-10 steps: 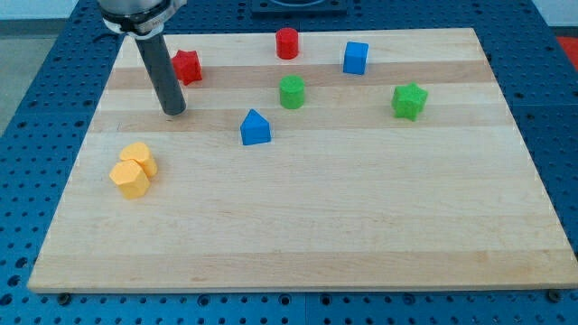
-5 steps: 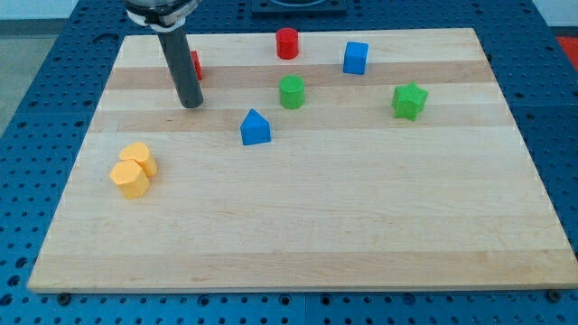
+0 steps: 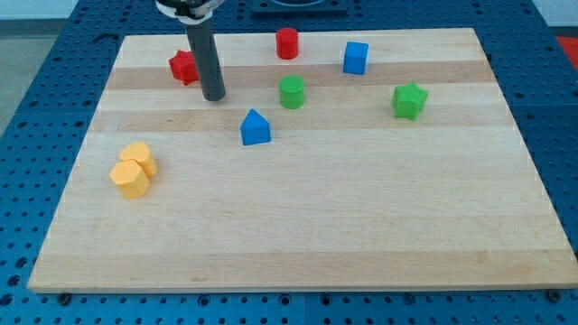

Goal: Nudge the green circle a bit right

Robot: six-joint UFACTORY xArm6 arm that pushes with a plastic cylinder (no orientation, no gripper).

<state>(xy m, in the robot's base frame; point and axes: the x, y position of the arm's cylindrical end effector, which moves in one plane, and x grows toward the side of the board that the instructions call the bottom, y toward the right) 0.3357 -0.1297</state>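
Note:
The green circle (image 3: 292, 91) is a short green cylinder standing on the wooden board (image 3: 298, 226), in the upper middle. My tip (image 3: 214, 96) rests on the board to the view's left of it, about a block's width and a half away, at nearly the same height in the view. The dark rod rises from the tip to the view's top. A red star-like block (image 3: 182, 67) sits just up and left of the tip, partly behind the rod.
A blue house-shaped block (image 3: 256, 128) lies below, between the tip and the green circle. A red cylinder (image 3: 287, 42) and a blue cube (image 3: 356, 58) sit near the top edge. A green star (image 3: 409, 100) is at the right. Two yellow blocks (image 3: 133, 170) sit at the left.
My tip has slid to the view's right and slightly up, from beside the red star toward the green circle. No block has moved.

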